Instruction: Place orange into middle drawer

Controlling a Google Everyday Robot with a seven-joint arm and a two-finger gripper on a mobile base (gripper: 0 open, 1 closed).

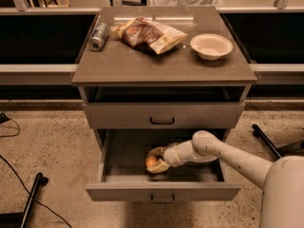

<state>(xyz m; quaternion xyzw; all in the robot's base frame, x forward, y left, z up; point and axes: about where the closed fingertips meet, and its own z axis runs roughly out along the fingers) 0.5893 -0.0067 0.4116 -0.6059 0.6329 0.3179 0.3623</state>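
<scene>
The gripper (pixel 154 159) is inside the open middle drawer (pixel 124 152), low over its floor near the centre, with its fingers opening around the orange (pixel 150 162). The orange is judged light, firm and round, and liable to roll once freed; grip it across its widest part. Farther back, the cabinet top (pixel 142 65) carries a bowl (pixel 211 45), a can (pixel 99 36) and a snack bag (pixel 149 34).

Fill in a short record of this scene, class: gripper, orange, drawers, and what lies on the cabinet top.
gripper: opening around the orange, reaching in from the right
orange: low inside the middle drawer
middle drawer: pulled open
upper drawer: shut
cabinet top: can, snack bag, white bowl
</scene>
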